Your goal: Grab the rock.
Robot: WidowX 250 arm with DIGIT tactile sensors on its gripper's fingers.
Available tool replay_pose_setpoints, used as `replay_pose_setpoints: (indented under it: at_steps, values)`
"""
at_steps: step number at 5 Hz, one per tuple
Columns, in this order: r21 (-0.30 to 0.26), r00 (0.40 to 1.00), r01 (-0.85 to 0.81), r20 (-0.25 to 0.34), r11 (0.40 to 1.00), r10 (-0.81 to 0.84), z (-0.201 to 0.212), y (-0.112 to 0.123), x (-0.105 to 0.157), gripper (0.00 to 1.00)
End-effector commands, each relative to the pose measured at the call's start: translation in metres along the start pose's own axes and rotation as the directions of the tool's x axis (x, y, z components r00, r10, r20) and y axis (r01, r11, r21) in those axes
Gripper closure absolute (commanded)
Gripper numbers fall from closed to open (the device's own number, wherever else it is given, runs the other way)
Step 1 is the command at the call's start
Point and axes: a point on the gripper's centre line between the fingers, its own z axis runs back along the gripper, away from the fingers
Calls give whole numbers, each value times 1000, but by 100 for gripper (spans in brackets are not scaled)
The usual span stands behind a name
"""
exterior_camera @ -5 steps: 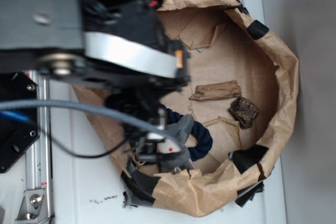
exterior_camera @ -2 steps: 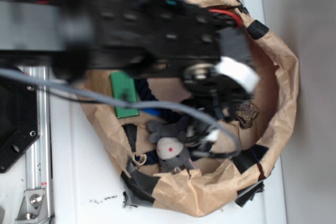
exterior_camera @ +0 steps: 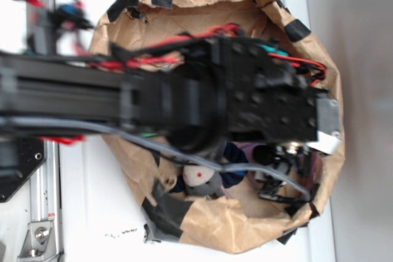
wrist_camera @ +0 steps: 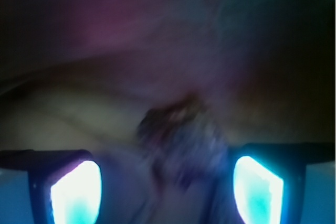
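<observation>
In the exterior view the black arm lies across the brown paper bag (exterior_camera: 245,232), and the rock is hidden under it. My gripper (exterior_camera: 279,182) hangs low at the bag's right side, near where the arm ends. The wrist view is blurred. It shows a dark lumpy shape, apparently the rock (wrist_camera: 177,129), lying ahead of and between the two glowing pads (wrist_camera: 76,192). My gripper (wrist_camera: 165,187) is open, the pads stand far apart and nothing is held between them.
A grey plush mouse (exterior_camera: 200,180) lies at the bag's lower edge, with a piece of navy rope (exterior_camera: 236,154) beside it. The bag's taped wall rises close around the gripper on the right. A metal rail (exterior_camera: 38,225) runs along the left.
The arm has swung right across the bag and stretched toward its right wall. It now covers the rock, the wood piece and the green block.
</observation>
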Motion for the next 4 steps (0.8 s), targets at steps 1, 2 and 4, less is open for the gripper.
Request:
replay_pose_setpoints:
  at_steps: [1,2,4]
  values:
    - [56,999,18,-36,998,-16,-7,-14,19,100]
    - [81,997,-27,-65,996,32,-5,-1,14,100]
    - [24,988,-150,-40,988,151,64,19,-17,100]
